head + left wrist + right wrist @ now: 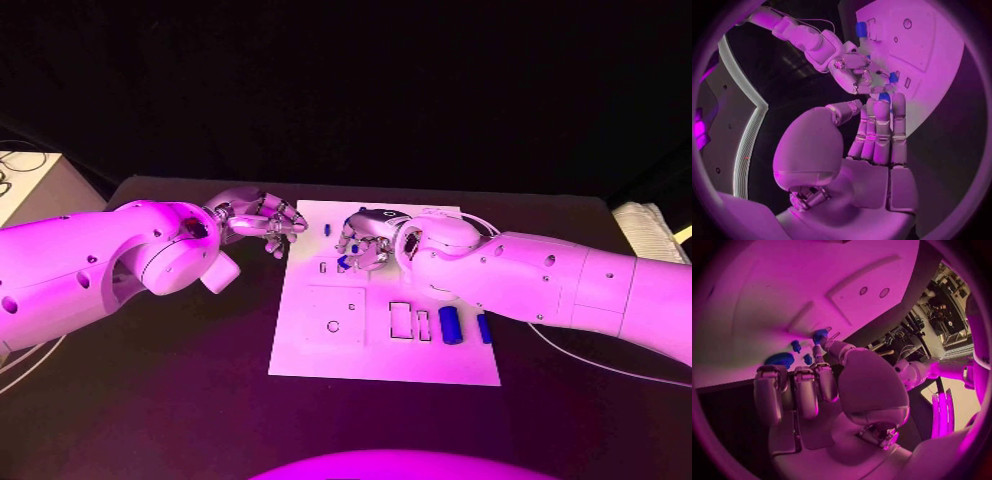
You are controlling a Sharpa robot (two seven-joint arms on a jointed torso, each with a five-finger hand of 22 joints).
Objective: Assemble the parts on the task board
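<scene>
Risk of a dropped part

Right hand (366, 248) sits over the far end of the task board (378, 362), pinching a small blue part (820, 335) at its fingertips. Left hand (263, 222) waits just left, open, holding nothing. A loose pinch could let it tip or fall.

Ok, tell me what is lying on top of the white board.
On the task board two blue parts lie near its right edge, and smaller blue pieces near the far end. The right hand covers that far area, so anything beneath it is hidden.
</scene>
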